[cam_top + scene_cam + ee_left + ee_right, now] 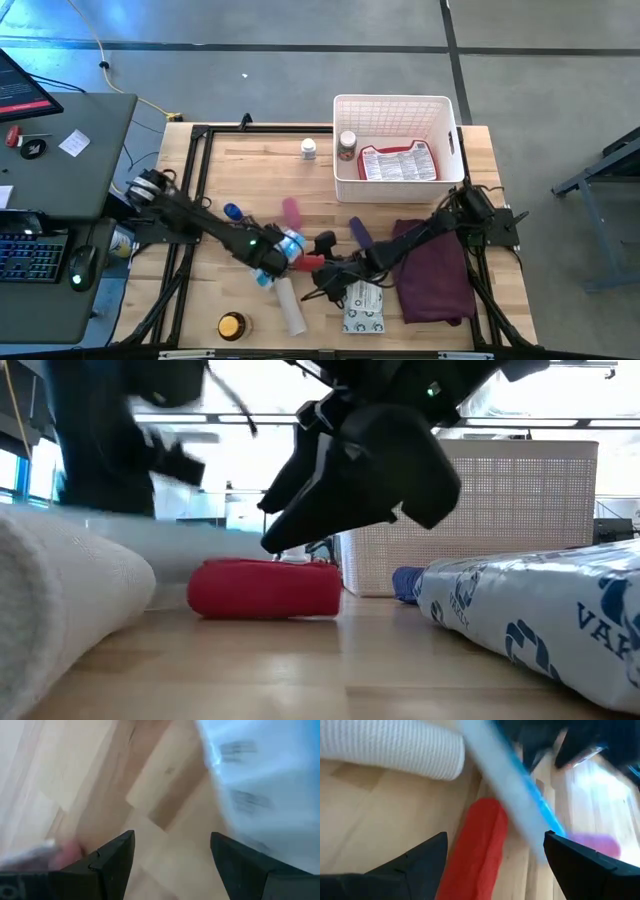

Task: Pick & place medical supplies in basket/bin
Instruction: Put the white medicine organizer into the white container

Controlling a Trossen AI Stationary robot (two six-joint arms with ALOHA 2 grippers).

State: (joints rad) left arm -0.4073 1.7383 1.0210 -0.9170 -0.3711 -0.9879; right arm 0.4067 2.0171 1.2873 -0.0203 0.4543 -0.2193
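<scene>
white roll [60,585] nearest low camera | left gripper [172,865] agape, empty, over wood | right gripper [495,865] agape, empty, at red tube [475,850]

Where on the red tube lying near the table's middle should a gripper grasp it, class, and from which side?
Grip the red tube across its narrow width at mid-length, coming from above. It lies flat on the table, long sides exposed. The open right gripper already straddles it.

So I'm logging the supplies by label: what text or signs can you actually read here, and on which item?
"VA..." in blue capitals, cut off by the picture's edge: white and blue packet.
Dense print, too small to read: red-bordered pack in the white basket.
Red monitor screen: unreadable.
</scene>
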